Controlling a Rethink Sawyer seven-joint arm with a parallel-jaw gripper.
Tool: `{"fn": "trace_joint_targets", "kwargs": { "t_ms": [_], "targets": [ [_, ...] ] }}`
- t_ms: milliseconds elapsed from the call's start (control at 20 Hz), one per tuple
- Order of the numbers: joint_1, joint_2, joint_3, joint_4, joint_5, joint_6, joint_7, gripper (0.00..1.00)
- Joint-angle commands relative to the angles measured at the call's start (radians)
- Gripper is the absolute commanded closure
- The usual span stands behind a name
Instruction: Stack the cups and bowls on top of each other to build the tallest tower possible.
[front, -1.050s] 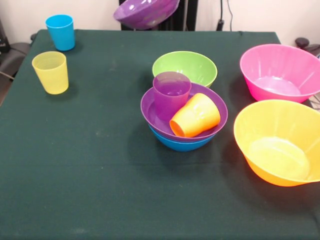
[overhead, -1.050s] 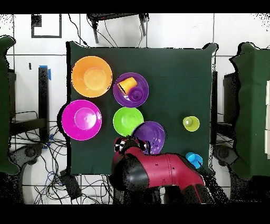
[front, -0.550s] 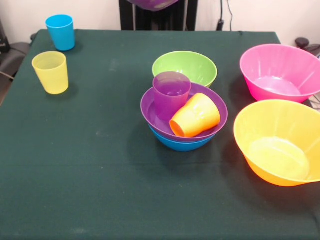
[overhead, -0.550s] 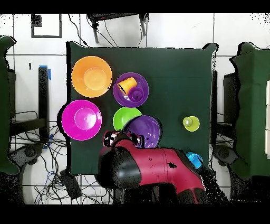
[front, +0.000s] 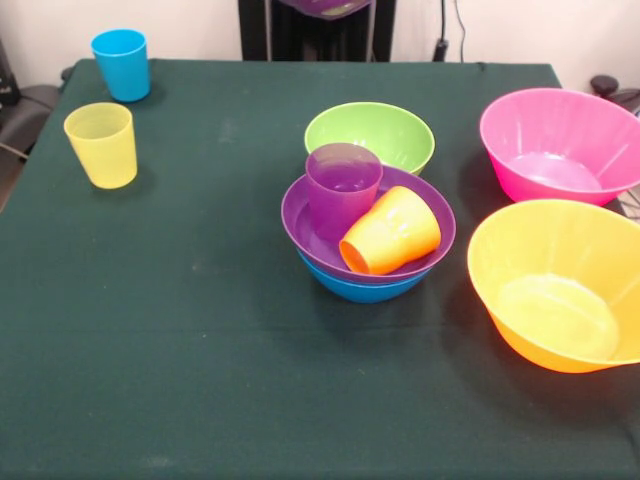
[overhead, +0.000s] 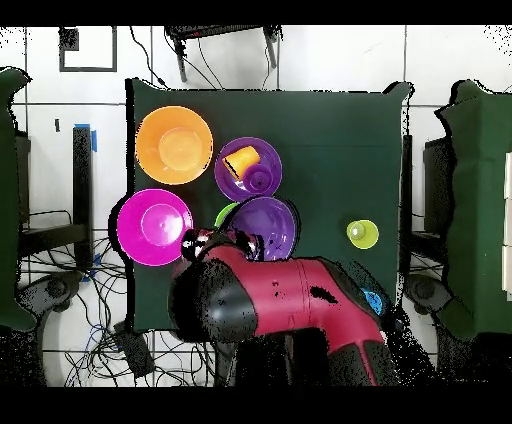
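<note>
Centre of the dark green tabletop (front: 180, 330): the tower (front: 368, 240), made of a glossy blue plastic bowl (front: 365, 290) at the bottom with a glossy purple plastic bowl (front: 310, 232) nested in it. Inside the purple bowl, a translucent purple tapered cup (front: 342, 188) stands upright and an orange tapered cup (front: 392, 232) lies on its side, mouth toward the upper right, touching the purple cup.

Just behind the tower in the front view: a green round bowl (front: 370, 135), upright. Right side of the frame: a large translucent pink bowl (front: 555, 145) above a large translucent orange bowl (front: 558, 285), both upright. Upper left: a blue cup (front: 121, 64) and a yellow translucent cup (front: 101, 144), both upright, apart.

Overhead view: the red and black arm (overhead: 290, 310) reaches in from the bottom. A second purple bowl (overhead: 266, 226) is at its end, raised, overlapping the green bowl, just below the tower. In the front view only its underside shows at the top edge. The jaws (overhead: 240, 243) sit at this bowl's rim; cannot tell how far they are closed.
</note>
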Motion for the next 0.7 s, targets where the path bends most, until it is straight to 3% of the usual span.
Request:
{"fn": "trace_joint_targets", "kwargs": {
  "t_ms": [50,400,700],
  "targets": [
    [0.03,0.083,0.02,-0.198,-0.043,0.252,-0.083,1.0],
    [0.075,0.208,-0.034,-0.311,-0.155,0.228,-0.035,1.0],
    [0.085,0.28,-0.046,-0.394,-0.173,0.228,-0.034,1.0]
  ]
}}
